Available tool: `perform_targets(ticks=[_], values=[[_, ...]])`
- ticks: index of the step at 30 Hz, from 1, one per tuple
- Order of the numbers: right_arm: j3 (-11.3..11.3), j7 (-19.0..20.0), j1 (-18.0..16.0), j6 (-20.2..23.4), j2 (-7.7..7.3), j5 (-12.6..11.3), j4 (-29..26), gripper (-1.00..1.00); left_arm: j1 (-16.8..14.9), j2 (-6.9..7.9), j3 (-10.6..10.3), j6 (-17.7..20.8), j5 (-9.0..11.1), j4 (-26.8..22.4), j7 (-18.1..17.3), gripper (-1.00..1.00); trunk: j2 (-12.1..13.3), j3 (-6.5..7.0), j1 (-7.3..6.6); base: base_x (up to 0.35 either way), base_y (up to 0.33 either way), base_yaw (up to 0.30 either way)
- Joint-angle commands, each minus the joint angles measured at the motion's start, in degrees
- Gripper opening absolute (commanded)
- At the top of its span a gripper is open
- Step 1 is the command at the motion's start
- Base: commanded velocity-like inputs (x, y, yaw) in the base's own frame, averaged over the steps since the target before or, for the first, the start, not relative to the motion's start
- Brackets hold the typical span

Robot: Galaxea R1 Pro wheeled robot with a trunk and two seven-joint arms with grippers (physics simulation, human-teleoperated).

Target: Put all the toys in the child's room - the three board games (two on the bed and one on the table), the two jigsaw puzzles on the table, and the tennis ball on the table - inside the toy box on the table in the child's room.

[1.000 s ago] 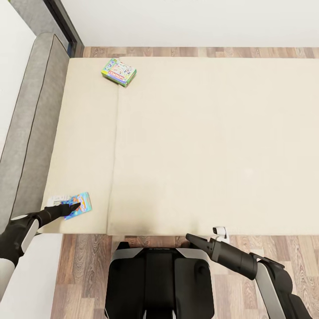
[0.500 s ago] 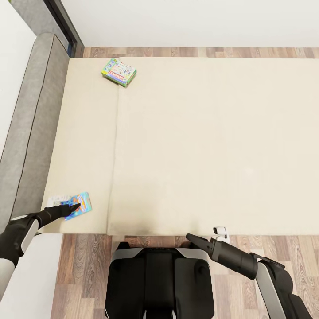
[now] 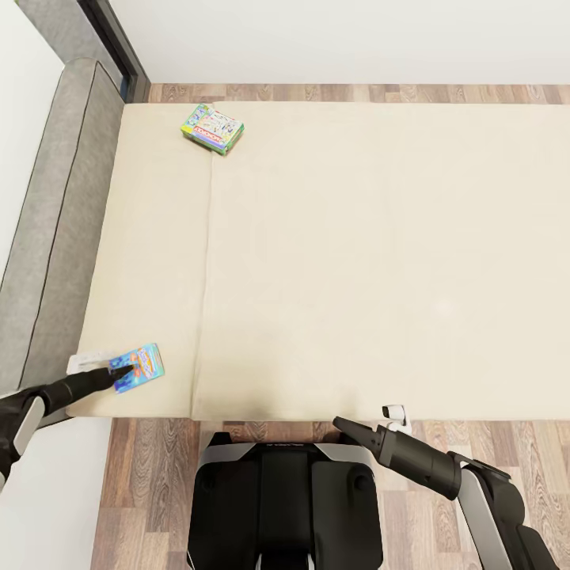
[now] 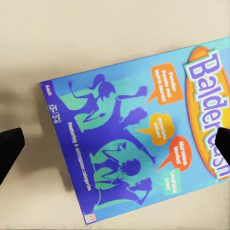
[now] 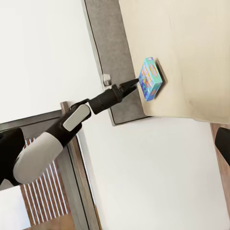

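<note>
Since a second ago the left gripper [image 3: 119, 366] has drawn back slightly along the bed [image 3: 356, 261], one tip still over the blue board game. Its fingers [image 4: 9, 148] stand wide apart, straddling one edge of the box. That game lies at the bed's near headboard-side corner; the green-white board game [image 3: 213, 127] lies at the far corner. Whether the right gripper [image 3: 342, 425], beside the bed's near edge, is parted, I cannot tell.

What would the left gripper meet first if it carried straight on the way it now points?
Most likely the blue board game: the left gripper points straight at its cover, one finger over it, the other beyond its edge. It lies on the bed; whether they already touch is unclear.
</note>
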Motion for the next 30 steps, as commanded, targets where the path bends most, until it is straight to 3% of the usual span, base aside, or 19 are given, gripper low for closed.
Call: perform_targets(ticks=[1, 7, 30], values=[[0.0, 0.1, 0.0, 0.3, 0.0, -0.1, 0.0, 1.0, 0.0, 0.02, 0.5, 0.5, 0.4, 0.2, -0.3, 1.0, -0.1, -0.05, 0.03, 0.0, 0.0, 0.0], [0.0, 0.1, 0.0, 0.3, 0.0, -0.1, 0.0, 1.0, 0.0, 0.12, 1.7, 0.6, 0.3, 0.8, -1.0, 1.0, -0.1, -0.05, 0.03, 0.0, 0.0, 0.0], [0.0, 0.2, 0.0, 0.3, 0.0, -0.1, 0.0, 1.0, -0.3, 0.04, 2.1, 2.8, 0.5, 1.2, -1.1, 1.0, -0.1, -0.18, 0.03, 0.0, 0.0, 0.0]])
